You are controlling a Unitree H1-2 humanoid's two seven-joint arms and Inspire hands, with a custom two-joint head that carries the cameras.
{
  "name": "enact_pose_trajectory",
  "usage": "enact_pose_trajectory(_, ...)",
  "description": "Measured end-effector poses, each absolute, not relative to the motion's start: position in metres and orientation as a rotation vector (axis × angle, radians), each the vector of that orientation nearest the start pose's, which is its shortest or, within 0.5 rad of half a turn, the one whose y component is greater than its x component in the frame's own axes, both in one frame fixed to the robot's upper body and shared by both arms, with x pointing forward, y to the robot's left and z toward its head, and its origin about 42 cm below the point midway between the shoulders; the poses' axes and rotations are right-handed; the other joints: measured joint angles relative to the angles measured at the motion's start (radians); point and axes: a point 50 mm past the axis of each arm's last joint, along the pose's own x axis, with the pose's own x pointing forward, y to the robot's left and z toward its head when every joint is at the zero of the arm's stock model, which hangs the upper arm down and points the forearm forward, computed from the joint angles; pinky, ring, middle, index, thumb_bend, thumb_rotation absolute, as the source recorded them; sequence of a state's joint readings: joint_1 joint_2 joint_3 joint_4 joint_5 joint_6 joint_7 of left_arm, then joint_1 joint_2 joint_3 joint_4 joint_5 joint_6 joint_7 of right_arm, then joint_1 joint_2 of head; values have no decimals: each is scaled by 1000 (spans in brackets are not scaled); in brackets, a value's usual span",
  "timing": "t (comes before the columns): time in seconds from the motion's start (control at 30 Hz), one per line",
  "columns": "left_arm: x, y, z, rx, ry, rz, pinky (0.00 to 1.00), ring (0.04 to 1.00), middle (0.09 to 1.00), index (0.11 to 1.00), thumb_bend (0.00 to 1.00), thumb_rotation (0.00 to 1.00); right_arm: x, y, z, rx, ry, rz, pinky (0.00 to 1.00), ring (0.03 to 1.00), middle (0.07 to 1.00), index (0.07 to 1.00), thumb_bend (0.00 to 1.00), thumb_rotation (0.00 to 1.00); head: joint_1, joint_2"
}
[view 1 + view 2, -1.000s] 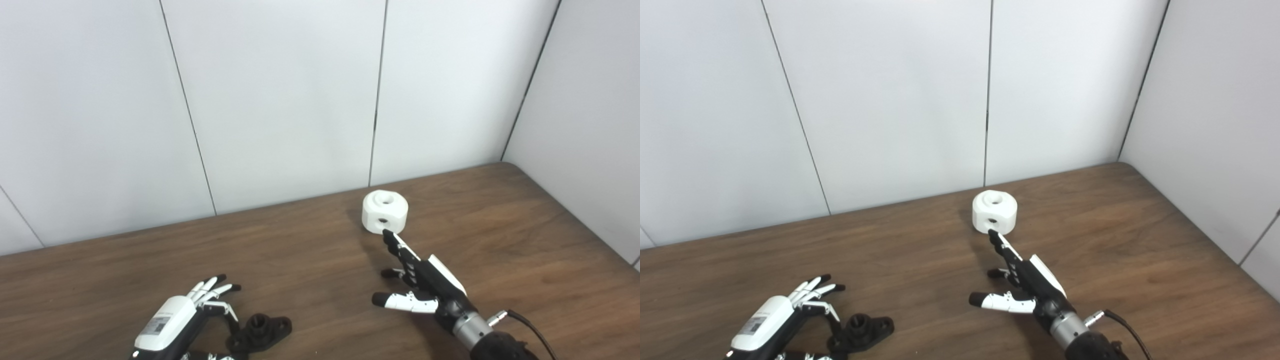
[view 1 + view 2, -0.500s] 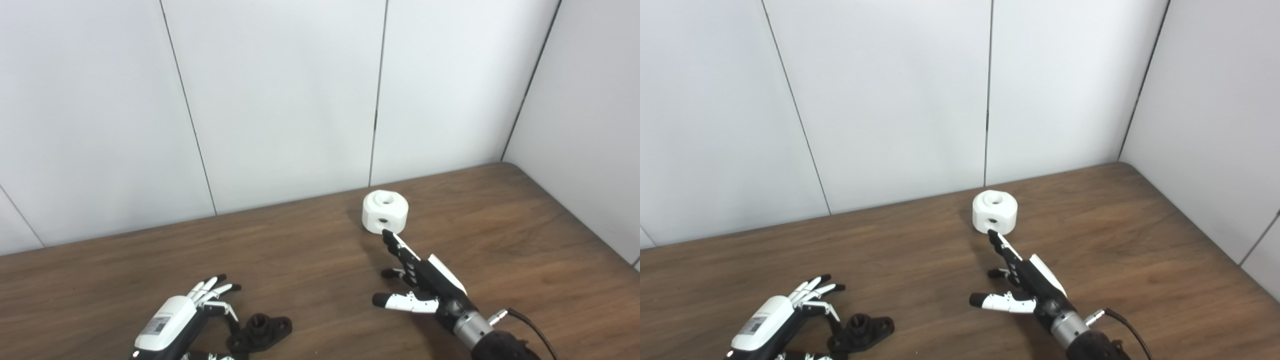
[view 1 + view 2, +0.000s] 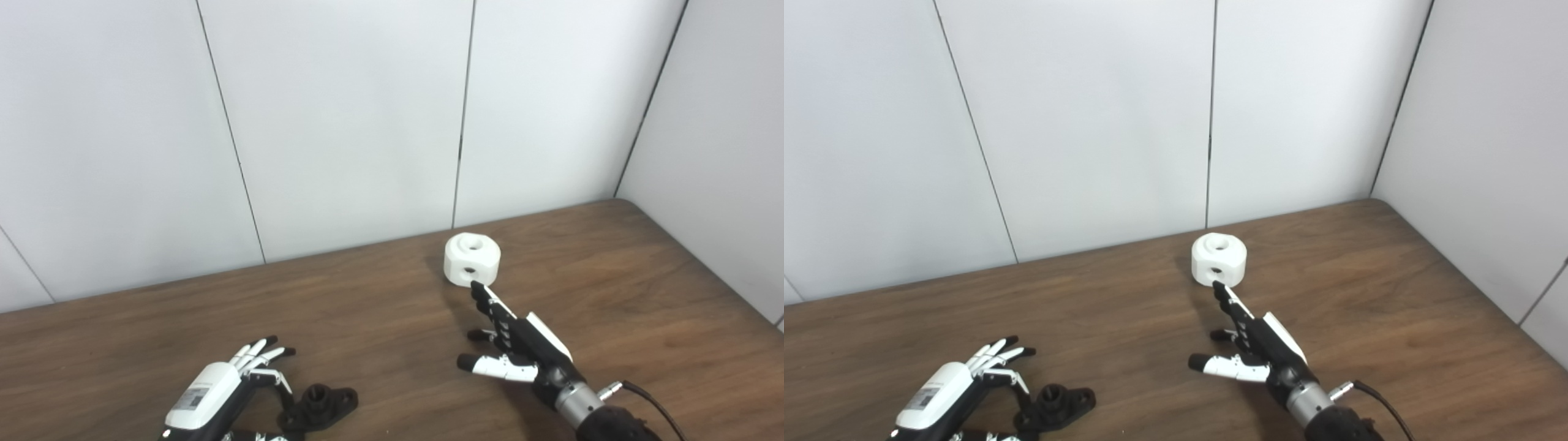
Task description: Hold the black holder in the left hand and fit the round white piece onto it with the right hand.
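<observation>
2 hands are showing on the brown table (image 3: 367, 306). Left hand (image 3: 214, 392) is lying at the bottom edge, its wrist cut off by the frame; fingers are spreading apart, but thumb and index finger are pinching the black holder's left end. Black holder (image 3: 320, 405) is lying flat in that hand's grip, long axis running left-low to right-high, central socket facing up. Right hand (image 3: 1255, 349) is reaching toward the back wall, fingers splayed, thumb sticking out left, grasping nothing. Round white piece (image 3: 1219, 260) is sitting upright near the wall, 1 hole facing up, 1 facing the camera, fingertips (image 3: 1217, 286) just short of it.
</observation>
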State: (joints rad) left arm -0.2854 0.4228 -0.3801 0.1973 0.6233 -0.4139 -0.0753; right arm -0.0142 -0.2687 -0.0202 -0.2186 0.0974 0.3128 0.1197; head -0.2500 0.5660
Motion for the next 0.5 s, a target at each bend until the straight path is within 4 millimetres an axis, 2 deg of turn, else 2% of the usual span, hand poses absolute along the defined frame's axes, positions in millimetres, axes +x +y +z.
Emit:
enact_pose_trajectory(0.07, 348, 231, 128, 1062, -448, -627, 1000, 997, 906, 480, 516, 48, 287, -285, 149, -149, 105, 110, 884, 993, 1000, 1000, 746, 998, 0, 0)
enact_pose_trajectory(0.17, 348, 231, 127, 1060, -447, -629, 1000, 998, 907, 480, 516, 48, 290, -285, 150, -162, 117, 94, 816, 954, 1000, 997, 657, 1000, 0, 0)
enact_pose_trajectory(0.27, 348, 231, 127, 1059, -446, -629, 1000, 1000, 909, 480, 516, 48, 294, -279, 151, -243, 107, 50, 736, 856, 924, 940, 493, 1000, 0, 2)
enact_pose_trajectory(0.4, 348, 229, 127, 1057, -447, -630, 1000, 1000, 909, 480, 516, 48, 299, -278, 154, -328, 106, 13, 699, 825, 894, 928, 489, 875, 2, 2)
enact_pose_trajectory(0.5, 348, 229, 127, 1056, -447, -630, 1000, 999, 908, 480, 517, 50, 301, -277, 155, -361, 104, -3, 699, 842, 904, 929, 485, 818, 2, 3)
